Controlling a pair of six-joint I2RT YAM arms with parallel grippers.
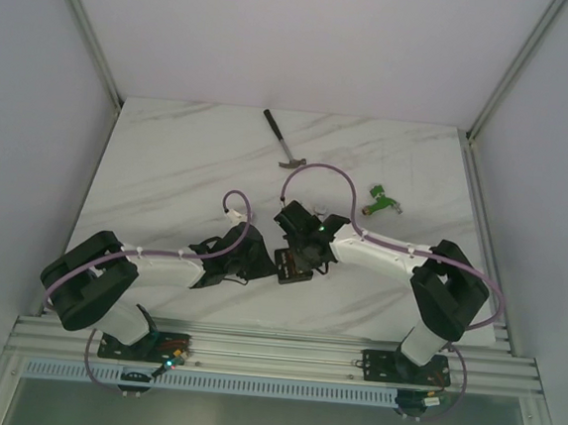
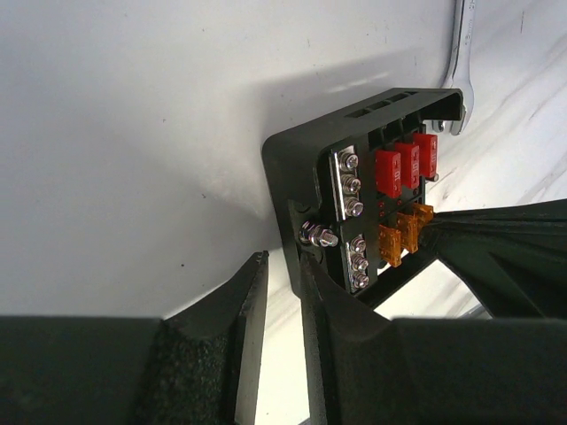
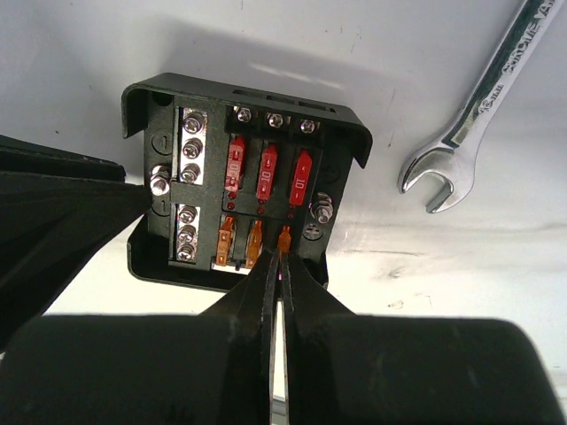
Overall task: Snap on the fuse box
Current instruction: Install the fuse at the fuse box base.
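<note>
The fuse box [image 1: 292,266] is a small black open box lying on the marble table between the arms. The left wrist view shows its side wall [image 2: 297,164], and the right wrist view [image 3: 168,115] shows red fuses in its upper row and orange ones in its lower row. My right gripper [image 3: 283,258] is shut on a small orange fuse [image 3: 284,239] that stands in the lower row's right slot. It also shows in the top view [image 1: 301,246]. My left gripper [image 2: 282,261] is nearly closed with the box's left wall between its tips. It also shows in the top view [image 1: 263,260].
A steel wrench [image 1: 285,141] lies beyond the box and also shows in the right wrist view [image 3: 483,97]. A green connector piece [image 1: 381,201] lies at the right. Purple cables loop above the arms. Frame rails border the table.
</note>
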